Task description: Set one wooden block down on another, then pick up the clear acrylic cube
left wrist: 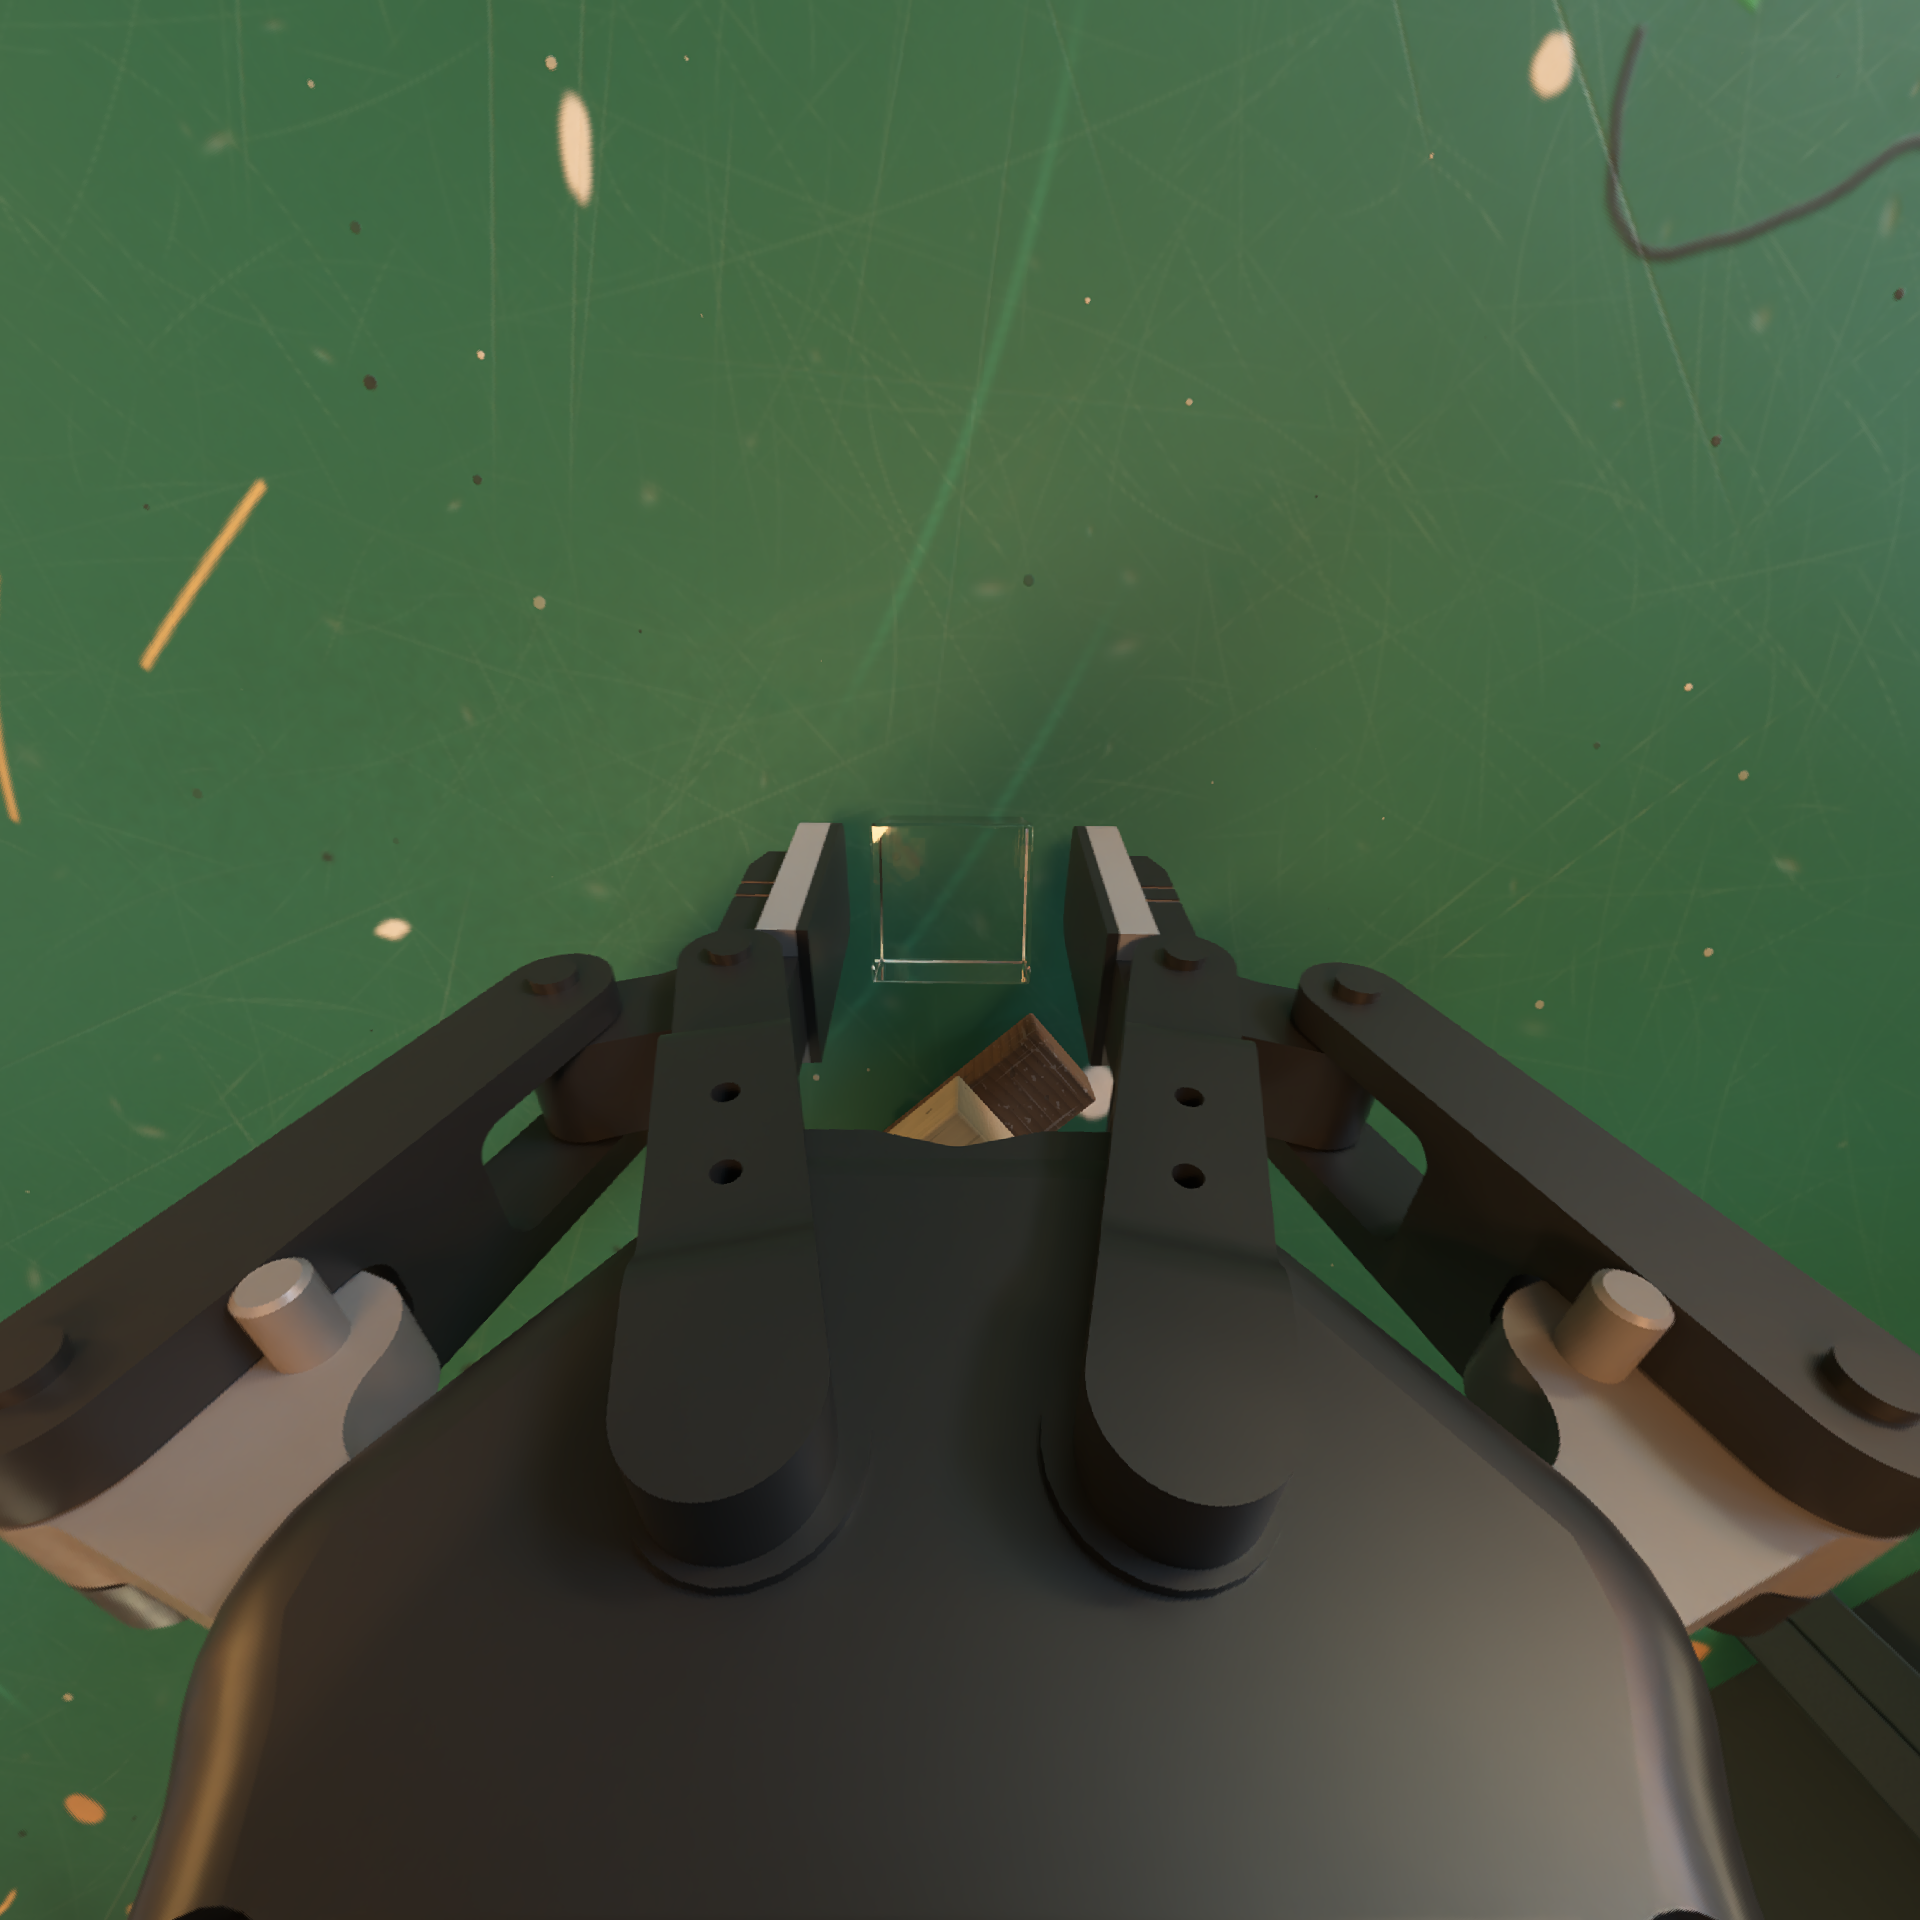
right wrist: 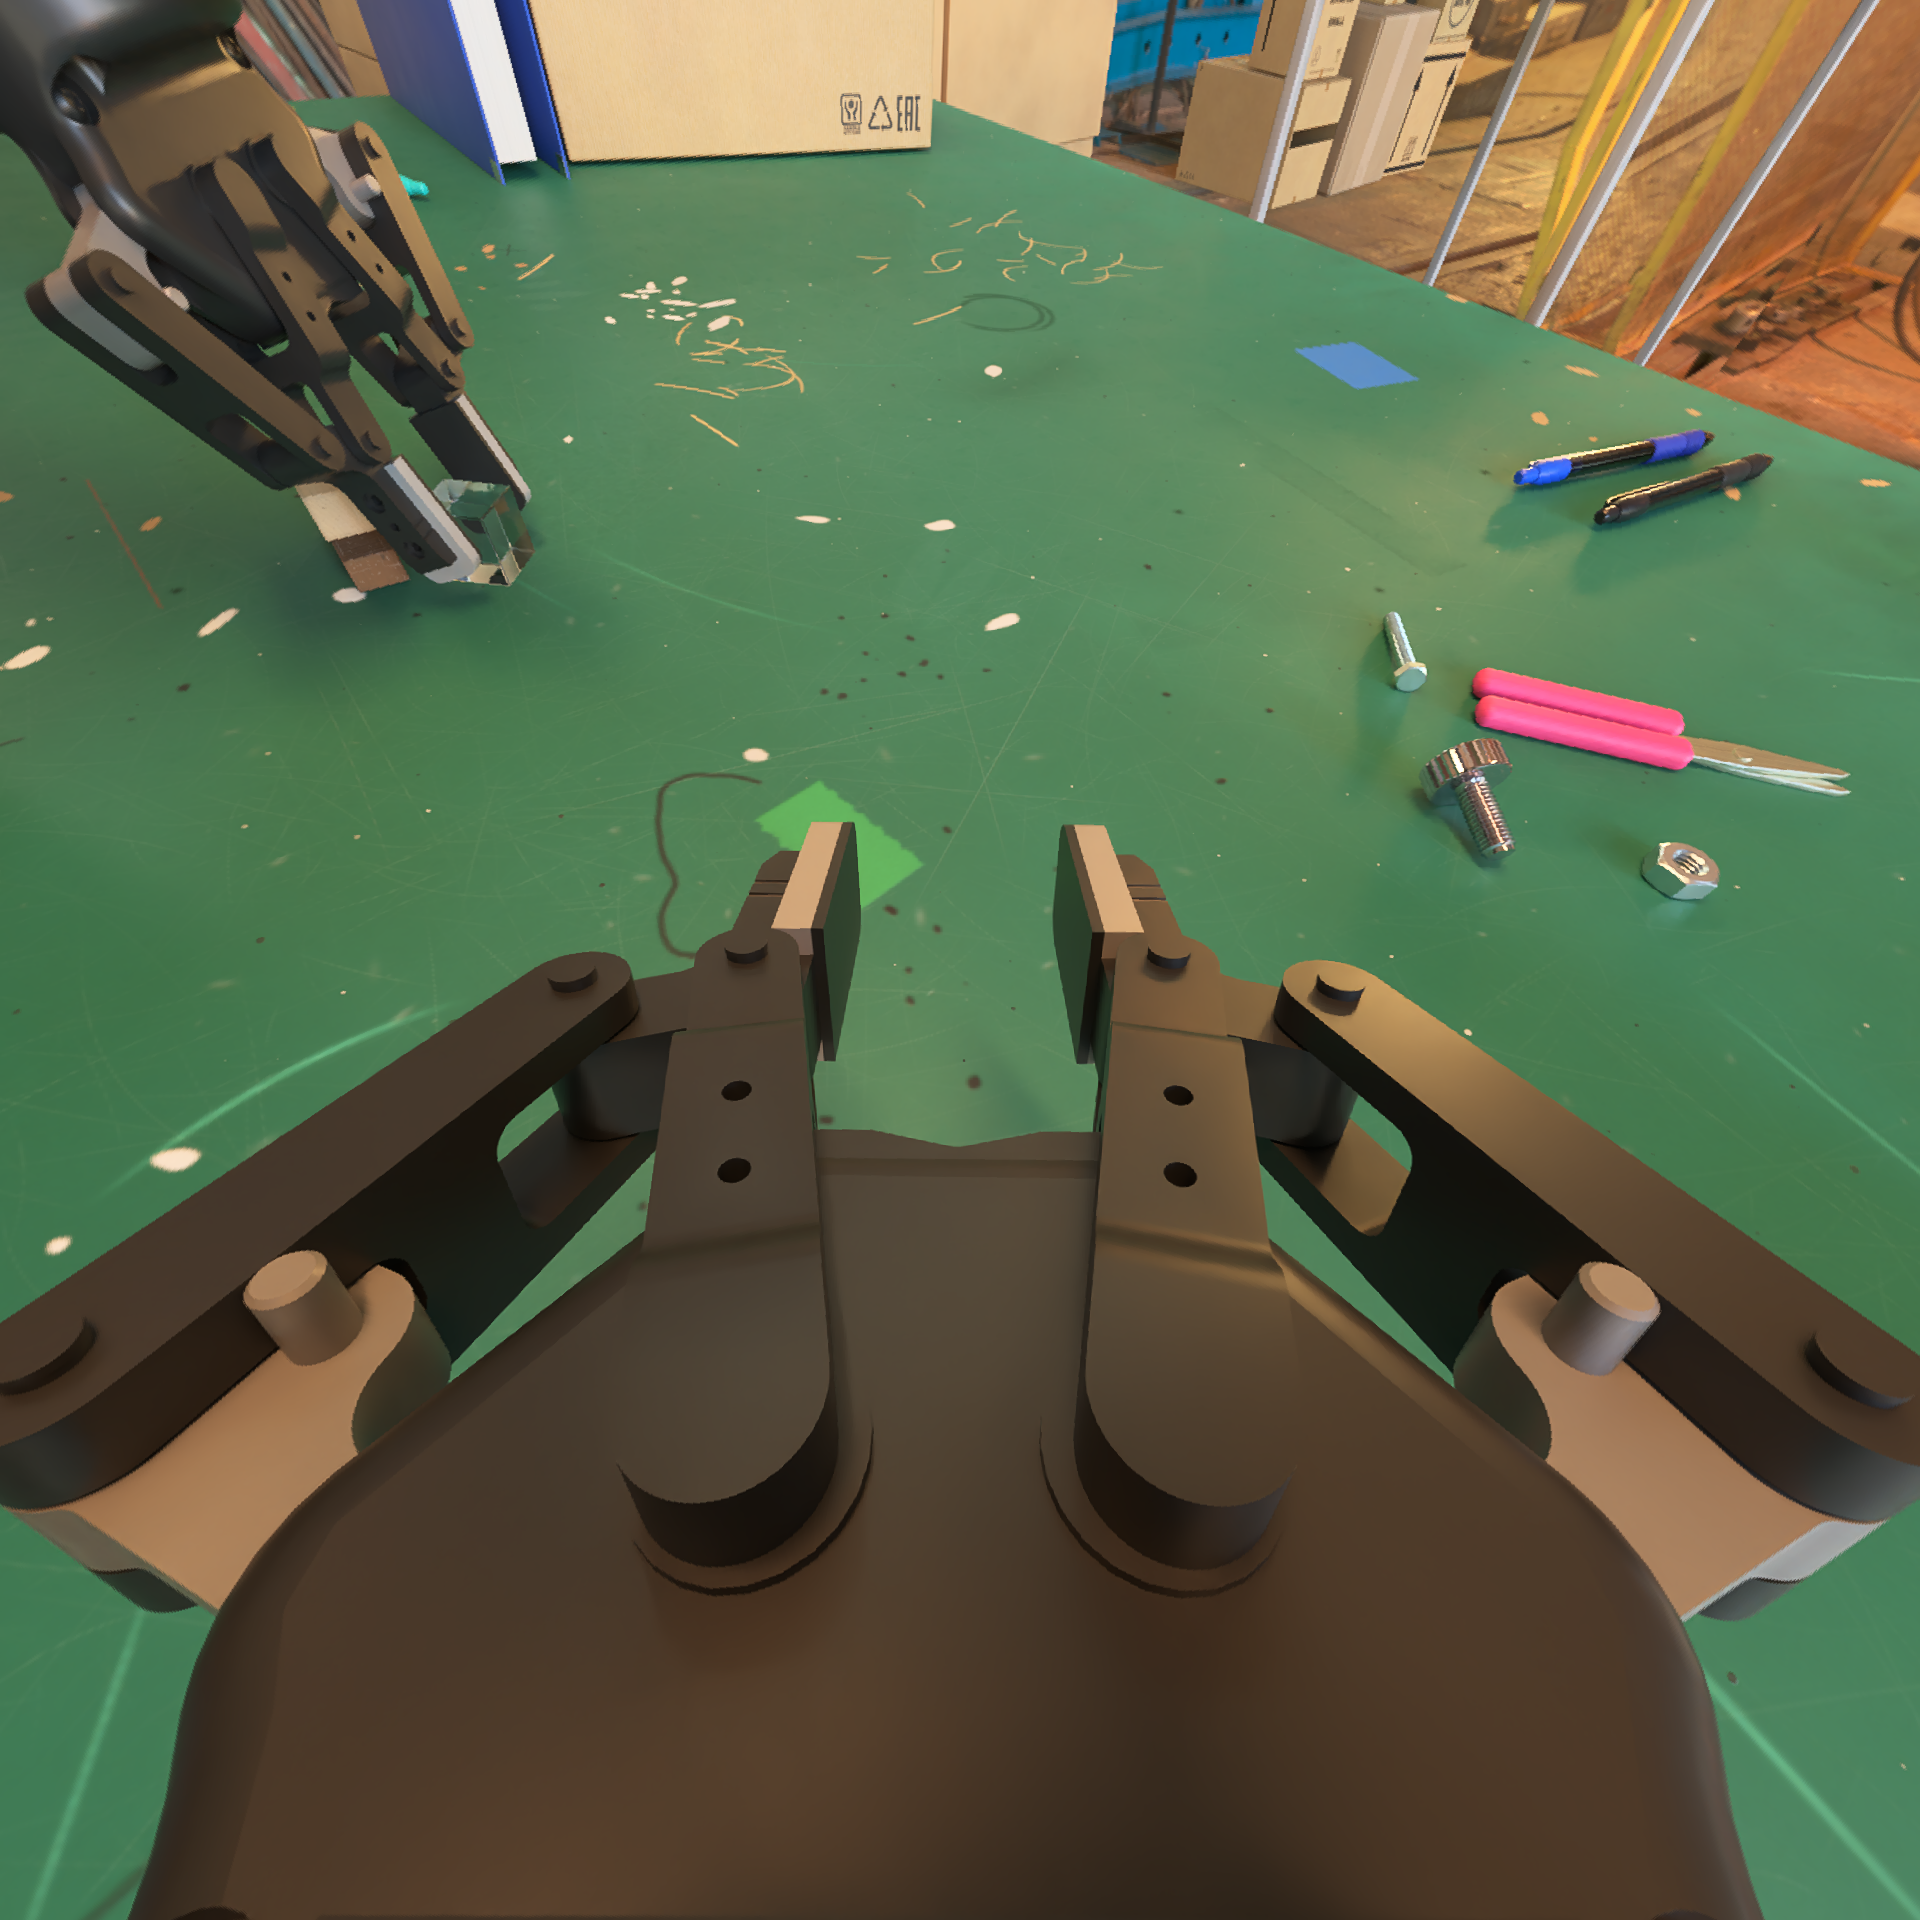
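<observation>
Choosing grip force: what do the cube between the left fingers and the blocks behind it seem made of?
Cube: clear, glossy plastic or glass; the green table shows through, its edges glint. Dark block: matte wood, visible grain. Pale block: light wood, smoother. Left gripper straddles the cube.

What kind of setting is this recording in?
Probably a workshop or warehouse bench: a scuffed green mat holding bolts and scissors, with cardboard boxes stacked behind.

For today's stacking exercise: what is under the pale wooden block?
A dark block sits under the pale block, on the mat. The left gripper covers part of both; their contact is mostly hidden.
</observation>
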You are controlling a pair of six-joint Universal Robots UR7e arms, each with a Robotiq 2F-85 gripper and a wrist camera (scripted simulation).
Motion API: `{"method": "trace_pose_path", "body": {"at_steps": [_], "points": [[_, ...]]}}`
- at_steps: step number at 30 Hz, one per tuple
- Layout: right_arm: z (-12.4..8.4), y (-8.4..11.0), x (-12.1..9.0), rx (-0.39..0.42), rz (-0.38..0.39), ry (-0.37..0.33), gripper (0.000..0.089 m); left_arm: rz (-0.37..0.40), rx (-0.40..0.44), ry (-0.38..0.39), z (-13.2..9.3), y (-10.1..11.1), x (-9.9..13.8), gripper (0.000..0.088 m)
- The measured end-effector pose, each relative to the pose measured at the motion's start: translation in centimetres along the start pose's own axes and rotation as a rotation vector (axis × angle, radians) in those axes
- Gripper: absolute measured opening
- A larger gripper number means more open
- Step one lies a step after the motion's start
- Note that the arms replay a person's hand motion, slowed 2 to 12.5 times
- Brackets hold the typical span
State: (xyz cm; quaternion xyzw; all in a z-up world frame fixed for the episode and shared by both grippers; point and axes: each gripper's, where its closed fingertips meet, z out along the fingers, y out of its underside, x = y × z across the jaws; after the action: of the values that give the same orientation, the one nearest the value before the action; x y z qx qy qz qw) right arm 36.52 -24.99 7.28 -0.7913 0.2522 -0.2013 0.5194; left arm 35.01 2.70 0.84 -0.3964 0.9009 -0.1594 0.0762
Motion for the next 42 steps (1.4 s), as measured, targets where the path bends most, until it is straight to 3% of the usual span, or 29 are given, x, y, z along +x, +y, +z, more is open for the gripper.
{"method": "trace_pose_path", "body": {"at_steps": [5, 26, 35, 42], "points": [[-0.1, -0.1, 0.0, 0.002, -0.001, 0.003, 0.0344, -0.008, 0.004, 0.001, 0.1, -0.1, -0.1, 0.0254], [-0.1, -0.1, 0.0, 0.002, -0.004, 0.003, 0.0344, 0.019, -0.008, 0.008, -0.1, -0.7, -0.1, 0.0255], [-0.2, -0.2, 0.0, 0.002, -0.008, 0.006, 0.0343, 0.04, 0.052, 0.008, -1.5, -3.5, -0.8, 0.0255], [-0.3, -0.3, 0.1, 0.004, -0.007, 0.008, 0.0343, 0.067, 0.102, -0.038, -3.4, -6.9, -2.5, 0.0255]]}}
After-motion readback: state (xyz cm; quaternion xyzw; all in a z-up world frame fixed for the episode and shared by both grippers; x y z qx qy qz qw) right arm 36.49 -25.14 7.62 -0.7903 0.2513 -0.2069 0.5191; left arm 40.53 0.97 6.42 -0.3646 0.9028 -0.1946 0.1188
